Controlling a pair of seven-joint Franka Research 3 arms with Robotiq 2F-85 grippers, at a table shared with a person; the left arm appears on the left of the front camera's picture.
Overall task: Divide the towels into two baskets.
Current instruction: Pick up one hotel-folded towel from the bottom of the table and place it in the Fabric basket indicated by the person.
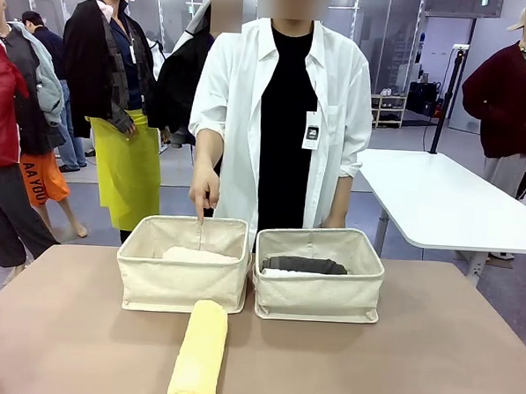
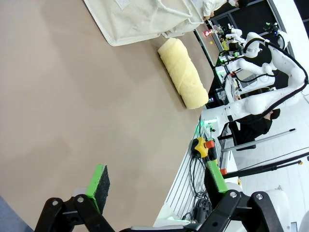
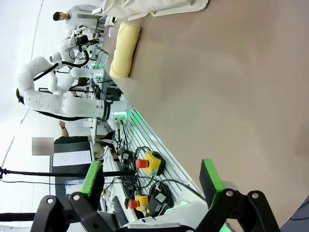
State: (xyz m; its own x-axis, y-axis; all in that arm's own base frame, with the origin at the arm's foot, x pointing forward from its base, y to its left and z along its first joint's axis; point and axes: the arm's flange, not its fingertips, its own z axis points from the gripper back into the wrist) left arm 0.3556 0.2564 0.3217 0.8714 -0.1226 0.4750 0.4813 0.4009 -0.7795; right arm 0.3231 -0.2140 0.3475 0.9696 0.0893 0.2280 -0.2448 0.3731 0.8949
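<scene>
1. Yellow towel [image 1: 199, 352], a thick terry roll, lies on the tabletop [image 1: 414, 346] before the left basket [image 1: 184, 277].
2. Right basket [image 1: 318, 288] holds a dark grey towel [image 1: 303, 264].
3. Left gripper [image 2: 154, 186] and right gripper [image 3: 152, 176] stand spread, empty.

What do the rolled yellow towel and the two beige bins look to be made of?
The rolled yellow towel looks like soft terry cloth: matte, with a nubby looped surface. The two beige bins, left bin and right bin, look like woven canvas: matte, with soft, slightly sagging sides and stitched rims.
</scene>
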